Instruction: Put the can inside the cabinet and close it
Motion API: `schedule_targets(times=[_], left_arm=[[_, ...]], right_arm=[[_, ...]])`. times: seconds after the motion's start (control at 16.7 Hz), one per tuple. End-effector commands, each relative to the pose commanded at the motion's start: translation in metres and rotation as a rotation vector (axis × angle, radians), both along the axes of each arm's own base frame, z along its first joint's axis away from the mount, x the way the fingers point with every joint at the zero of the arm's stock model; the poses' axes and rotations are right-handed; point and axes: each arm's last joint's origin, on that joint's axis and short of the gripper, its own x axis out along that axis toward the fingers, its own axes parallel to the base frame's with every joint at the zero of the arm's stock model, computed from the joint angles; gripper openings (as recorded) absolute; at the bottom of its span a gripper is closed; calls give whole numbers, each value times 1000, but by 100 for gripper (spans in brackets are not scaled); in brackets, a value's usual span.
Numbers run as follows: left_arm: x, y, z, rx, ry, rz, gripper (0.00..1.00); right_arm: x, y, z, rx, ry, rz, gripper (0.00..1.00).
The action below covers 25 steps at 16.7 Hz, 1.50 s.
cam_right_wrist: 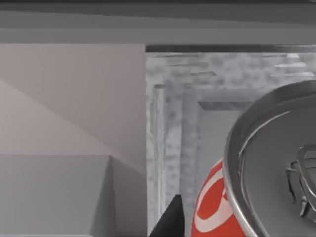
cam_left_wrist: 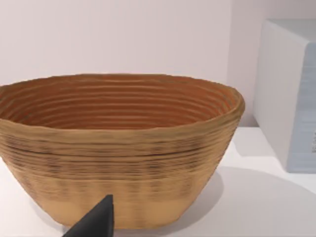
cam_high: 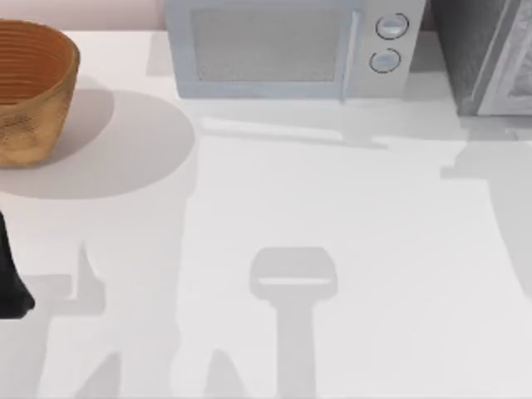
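Observation:
The can (cam_right_wrist: 266, 173), with a silver top and a red and white label, lies tilted right in front of the right wrist camera. My right gripper (cam_right_wrist: 232, 228) is shut on it, and one black fingertip (cam_right_wrist: 170, 222) shows beside the label. Behind the can is the speckled grey frame of the cabinet (cam_right_wrist: 168, 123). From above, the cabinet (cam_high: 470, 50) stands at the table's far right corner, dark speckled side and lighter framed front. My left arm (cam_high: 12, 278) is parked at the table's left edge, facing the basket.
A woven brown basket (cam_high: 29, 87) (cam_left_wrist: 118, 148) stands at the far left. A light blue-grey microwave (cam_high: 283, 50) with two round knobs sits at the back middle, and its side (cam_left_wrist: 291, 98) shows past the basket. The white table (cam_high: 349, 208) spreads in front.

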Motion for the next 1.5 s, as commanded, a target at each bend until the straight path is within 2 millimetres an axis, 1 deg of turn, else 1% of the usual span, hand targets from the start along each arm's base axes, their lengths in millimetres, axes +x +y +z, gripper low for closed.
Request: schedule_targets(times=[0.12, 0.24, 0.36, 0.48, 0.66, 0.9, 1.02, 1.14, 1.26, 1.5], left_arm=[[0, 0, 0, 0, 0, 0, 100], [0, 0, 0, 0, 0, 0, 100], [0, 0, 0, 0, 0, 0, 100], [0, 0, 0, 0, 0, 0, 100], [0, 0, 0, 0, 0, 0, 100], [0, 0, 0, 0, 0, 0, 100], [0, 0, 0, 0, 0, 0, 100], [0, 0, 0, 0, 0, 0, 100], [0, 0, 0, 0, 0, 0, 100], [0, 0, 0, 0, 0, 0, 100]], right_arm=[[21, 7, 32, 1, -9, 1, 0], [41, 13, 58, 2, -18, 3, 0], [58, 19, 77, 4, -26, 4, 0], [71, 24, 88, 5, -29, 6, 0], [80, 28, 94, 5, -29, 7, 0], [79, 27, 94, 7, -30, 4, 0], [83, 27, 95, 6, -26, 4, 0], [96, 28, 96, 3, -10, 1, 0], [117, 30, 100, 0, 7, -3, 0], [160, 31, 119, 3, -11, -3, 0]])
